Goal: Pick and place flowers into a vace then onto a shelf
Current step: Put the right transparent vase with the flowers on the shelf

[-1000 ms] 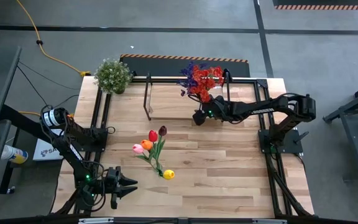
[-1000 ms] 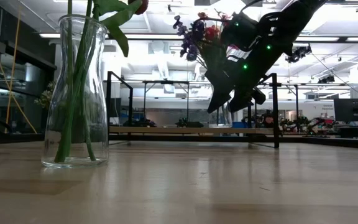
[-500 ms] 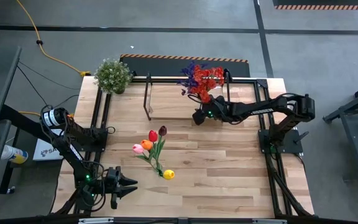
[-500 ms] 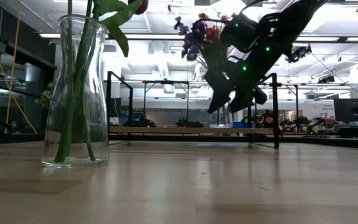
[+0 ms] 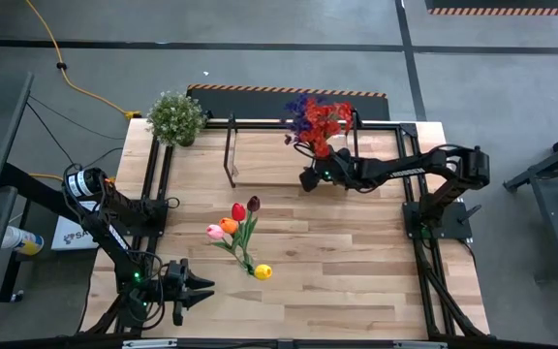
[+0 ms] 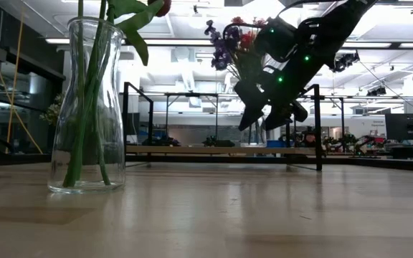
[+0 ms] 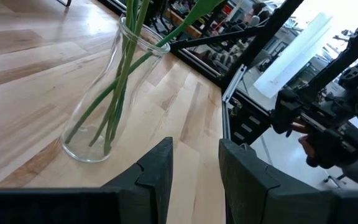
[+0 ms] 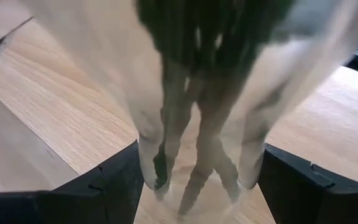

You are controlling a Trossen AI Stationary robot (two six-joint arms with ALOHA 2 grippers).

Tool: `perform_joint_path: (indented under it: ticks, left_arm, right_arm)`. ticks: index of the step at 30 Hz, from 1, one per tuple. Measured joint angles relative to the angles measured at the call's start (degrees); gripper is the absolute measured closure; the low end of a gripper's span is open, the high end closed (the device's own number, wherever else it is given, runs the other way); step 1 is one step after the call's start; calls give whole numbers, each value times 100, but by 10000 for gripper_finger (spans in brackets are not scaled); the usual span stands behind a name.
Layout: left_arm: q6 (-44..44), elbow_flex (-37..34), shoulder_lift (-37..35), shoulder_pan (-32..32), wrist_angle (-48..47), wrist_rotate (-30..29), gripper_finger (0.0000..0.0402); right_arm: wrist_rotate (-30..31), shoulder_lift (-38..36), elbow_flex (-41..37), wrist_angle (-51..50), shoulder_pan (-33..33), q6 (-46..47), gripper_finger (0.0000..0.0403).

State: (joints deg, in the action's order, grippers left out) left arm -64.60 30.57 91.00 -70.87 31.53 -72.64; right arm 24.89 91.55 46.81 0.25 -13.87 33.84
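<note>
Glass vase (image 8: 197, 124) of red and purple flowers (image 5: 318, 122) has moved toward twelve o'clock over the shelf (image 5: 269, 160), squeezed in your right claw (image 5: 310, 180). Left claw (image 5: 200, 288) waits, fingers apart.

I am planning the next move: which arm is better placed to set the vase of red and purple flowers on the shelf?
Right. The right gripper already holds that vase at the shelf.

Red and purple flowers (image 5: 318, 123) stand upright in a clear vase (image 8: 197, 118), clamped in the right gripper (image 5: 310, 180) above the shelf (image 5: 269, 160). At 6 o'clock from the shelf, a second vase (image 6: 87, 107) holds tulips (image 5: 237, 223).
</note>
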Motion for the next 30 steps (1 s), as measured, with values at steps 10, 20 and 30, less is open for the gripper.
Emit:
perform_joint_path:
  ticks: [10, 20, 30]
  left_arm:
    - [0, 0, 0, 0, -40, 2, 238]
    - [0, 0, 0, 0, -133, 10, 238]
    - [-4, 0, 0, 0, -170, 7, 238]
  right_arm:
    - [-11, 0, 0, 114, 0, 350, 130]
    - [67, 0, 9, 128, 0, 387, 130]
    - [668, 620, 59, 112, 359, 757, 157]
